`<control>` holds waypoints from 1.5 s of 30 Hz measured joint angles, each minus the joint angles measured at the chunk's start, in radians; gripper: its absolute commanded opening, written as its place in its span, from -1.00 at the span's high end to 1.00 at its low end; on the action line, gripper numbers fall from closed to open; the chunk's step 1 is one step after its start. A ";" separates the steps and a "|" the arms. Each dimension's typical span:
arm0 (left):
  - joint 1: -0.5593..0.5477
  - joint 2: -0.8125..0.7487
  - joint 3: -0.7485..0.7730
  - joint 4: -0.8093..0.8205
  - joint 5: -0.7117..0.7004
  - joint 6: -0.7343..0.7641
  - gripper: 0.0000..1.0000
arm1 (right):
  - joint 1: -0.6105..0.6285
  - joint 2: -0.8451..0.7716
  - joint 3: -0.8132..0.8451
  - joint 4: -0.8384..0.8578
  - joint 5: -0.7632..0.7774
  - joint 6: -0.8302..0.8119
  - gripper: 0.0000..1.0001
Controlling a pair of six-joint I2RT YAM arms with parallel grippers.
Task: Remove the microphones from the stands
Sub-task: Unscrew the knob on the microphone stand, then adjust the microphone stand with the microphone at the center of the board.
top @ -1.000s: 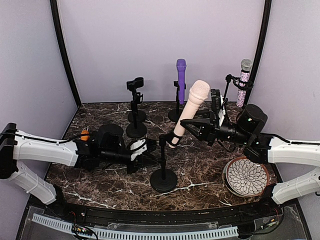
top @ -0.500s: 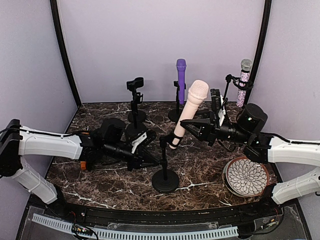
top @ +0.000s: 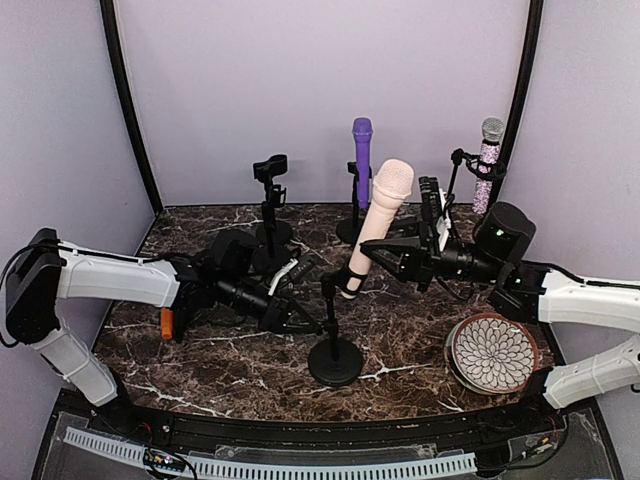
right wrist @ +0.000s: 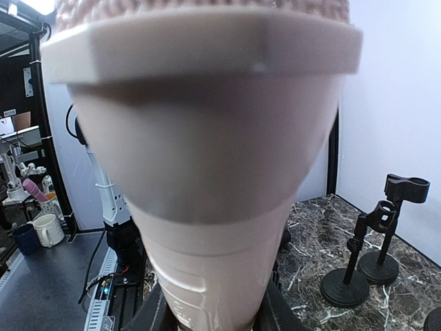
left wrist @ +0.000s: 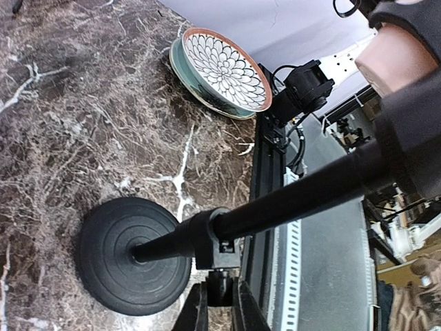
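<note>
A cream-pink microphone (top: 380,215) leans up and to the right in the clip of a black stand (top: 335,362) at the table's middle. My right gripper (top: 388,252) is shut on the microphone's body just above the clip. In the right wrist view the microphone (right wrist: 207,172) fills the frame, and the gripper (right wrist: 213,314) has a dark finger on each side of it. My left gripper (top: 310,322) reaches in from the left and is shut on the stand's pole. In the left wrist view the left gripper (left wrist: 219,303) pinches the small knob under the pole's collar (left wrist: 213,238), well above the round base (left wrist: 133,255).
A purple microphone (top: 361,160) and a glittery one (top: 489,165) stand in holders at the back. Two empty stands (top: 270,215) are at the back left. A patterned plate (top: 492,352) lies at the right, by the right arm.
My left gripper has shut on the stand's pole. The stand's base has slid slightly right. The right gripper keeps its hold on the microphone.
</note>
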 measured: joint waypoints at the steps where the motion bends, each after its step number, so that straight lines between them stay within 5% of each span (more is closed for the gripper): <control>1: 0.003 0.009 0.007 -0.003 0.014 -0.011 0.86 | 0.000 -0.004 0.000 -0.006 0.001 -0.003 0.78; 9: 0.011 0.067 0.049 -0.015 0.103 -0.086 0.77 | 0.000 -0.026 0.001 -0.039 0.001 -0.014 0.78; 13: 0.010 0.067 0.063 -0.042 0.091 -0.084 0.27 | 0.000 -0.030 0.001 -0.044 0.005 -0.016 0.78; 16: -0.010 0.066 0.059 -0.092 0.048 -0.065 -0.36 | 0.000 -0.029 0.000 -0.057 0.018 -0.018 0.78; 18: -0.022 0.051 0.049 -0.116 -0.003 -0.047 -0.48 | 0.000 -0.029 0.000 -0.067 0.026 -0.019 0.78; 31: -0.029 -0.330 0.000 -0.153 -0.374 0.174 -0.62 | 0.000 -0.030 0.007 -0.172 0.035 -0.066 0.78; 45: -0.029 -0.213 0.070 -0.122 -0.354 0.311 -0.60 | 0.013 -0.008 -0.030 -0.192 0.059 -0.088 0.80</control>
